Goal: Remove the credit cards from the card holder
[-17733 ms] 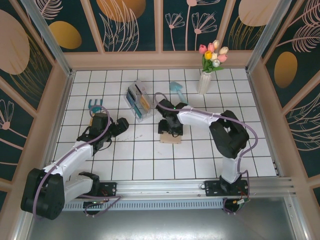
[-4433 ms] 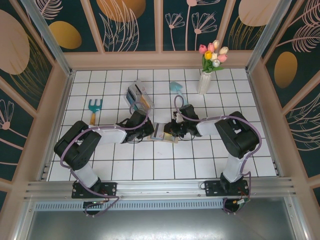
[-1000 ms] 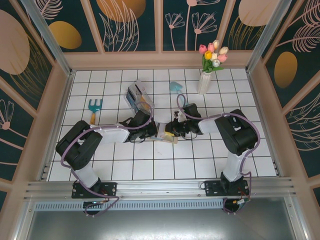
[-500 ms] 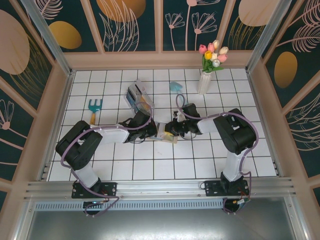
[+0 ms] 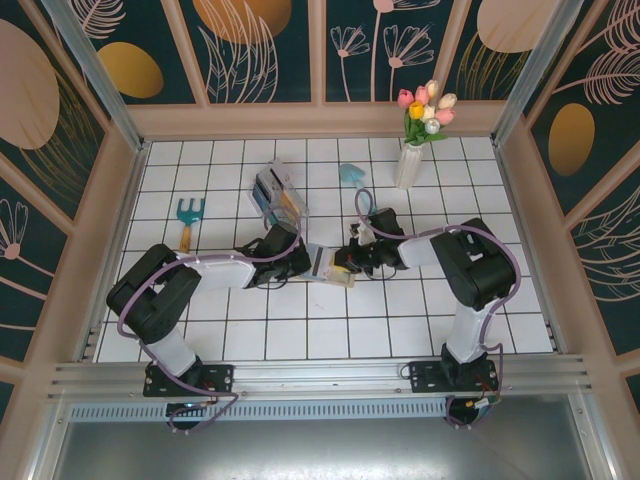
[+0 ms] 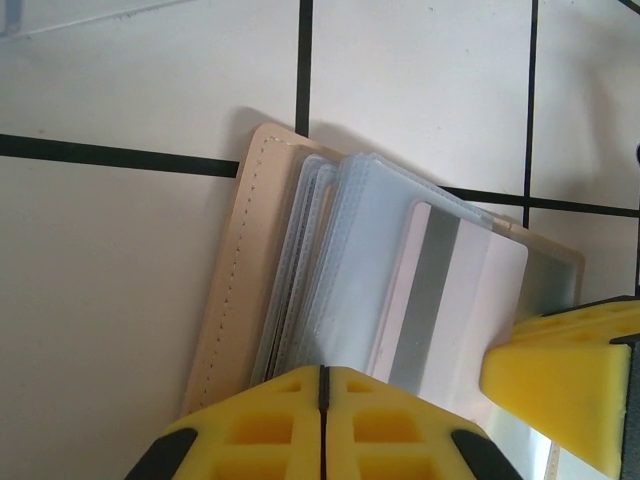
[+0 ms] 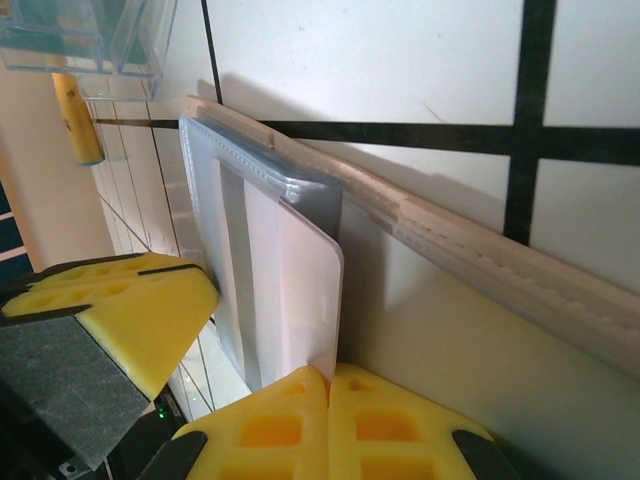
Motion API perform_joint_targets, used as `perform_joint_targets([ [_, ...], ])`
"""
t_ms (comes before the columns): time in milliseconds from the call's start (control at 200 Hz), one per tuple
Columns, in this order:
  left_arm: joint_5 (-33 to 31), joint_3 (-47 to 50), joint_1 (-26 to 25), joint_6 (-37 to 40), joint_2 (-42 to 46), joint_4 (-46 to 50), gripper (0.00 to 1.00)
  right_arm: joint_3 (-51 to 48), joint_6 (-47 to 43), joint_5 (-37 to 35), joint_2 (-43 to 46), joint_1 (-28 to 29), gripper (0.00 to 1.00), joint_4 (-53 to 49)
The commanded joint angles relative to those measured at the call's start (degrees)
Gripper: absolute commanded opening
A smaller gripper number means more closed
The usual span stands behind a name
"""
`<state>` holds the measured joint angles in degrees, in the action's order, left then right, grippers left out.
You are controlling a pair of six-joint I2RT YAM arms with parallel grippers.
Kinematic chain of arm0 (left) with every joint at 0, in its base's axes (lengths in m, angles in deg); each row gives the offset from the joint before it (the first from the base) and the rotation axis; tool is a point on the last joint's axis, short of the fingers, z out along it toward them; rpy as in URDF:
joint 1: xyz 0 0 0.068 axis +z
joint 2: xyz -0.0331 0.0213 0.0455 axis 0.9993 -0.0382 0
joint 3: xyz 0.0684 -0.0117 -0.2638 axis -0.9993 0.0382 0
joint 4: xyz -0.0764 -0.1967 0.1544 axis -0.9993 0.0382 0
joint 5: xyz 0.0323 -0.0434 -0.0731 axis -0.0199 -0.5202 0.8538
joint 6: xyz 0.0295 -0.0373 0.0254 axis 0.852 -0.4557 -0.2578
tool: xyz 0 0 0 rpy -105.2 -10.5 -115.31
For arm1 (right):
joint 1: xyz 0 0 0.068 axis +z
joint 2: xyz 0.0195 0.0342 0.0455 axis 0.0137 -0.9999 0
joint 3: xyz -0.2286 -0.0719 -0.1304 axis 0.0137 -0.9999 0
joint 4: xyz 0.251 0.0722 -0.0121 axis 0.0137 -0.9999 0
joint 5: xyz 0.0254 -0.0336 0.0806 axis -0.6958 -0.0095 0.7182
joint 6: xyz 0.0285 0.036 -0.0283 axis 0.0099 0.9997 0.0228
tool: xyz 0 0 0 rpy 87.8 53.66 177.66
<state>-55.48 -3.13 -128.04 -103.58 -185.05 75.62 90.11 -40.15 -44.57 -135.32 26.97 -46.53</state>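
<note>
The tan card holder [image 5: 342, 278] lies open on the white tiles between the two arms, its clear sleeves [image 6: 330, 270] fanned up. A white credit card [image 6: 455, 300] with a grey stripe sticks partway out of a sleeve. My right gripper [image 7: 328, 372] is shut on the card's [image 7: 290, 290] near corner, coming in from the holder's right side [image 5: 350, 260]. My left gripper [image 6: 322, 375] is shut at the sleeves' edge on the holder's left side [image 5: 303, 262]. Each wrist view shows the other arm's yellow finger beside the card.
A clear acrylic rack [image 5: 277, 200] stands just behind the left gripper. A blue rake [image 5: 188, 213] lies at the left, and a blue scoop [image 5: 352, 174] and a vase of tulips [image 5: 410, 160] stand at the back. Wooden walls ring the tiled floor.
The right gripper's jaws have shut on the white card. The left gripper has come in from the left, down to the sleeves, and shut, and the right arm has tilted over.
</note>
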Motion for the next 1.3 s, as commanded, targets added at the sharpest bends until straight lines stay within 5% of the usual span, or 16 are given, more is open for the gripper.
perform_joint_targets([
  [0, -1.06, 1.58, 0.57, 0.38, -2.46, 5.73, 0.06, -1.18, -2.54, -2.23, 0.88, -0.53, 0.01, -7.19],
  [911, -1.05, -0.85, 0.58, 1.24, -2.34, 6.72, 0.06, -4.21, -7.82, 0.92, 14.70, -7.92, 0.00, -16.28],
  [1296, -1.59, -9.85, 0.93, 5.76, 4.72, 10.99, 0.28, -3.11, -5.02, 8.59, 25.34, -11.45, 0.00, -10.62],
])
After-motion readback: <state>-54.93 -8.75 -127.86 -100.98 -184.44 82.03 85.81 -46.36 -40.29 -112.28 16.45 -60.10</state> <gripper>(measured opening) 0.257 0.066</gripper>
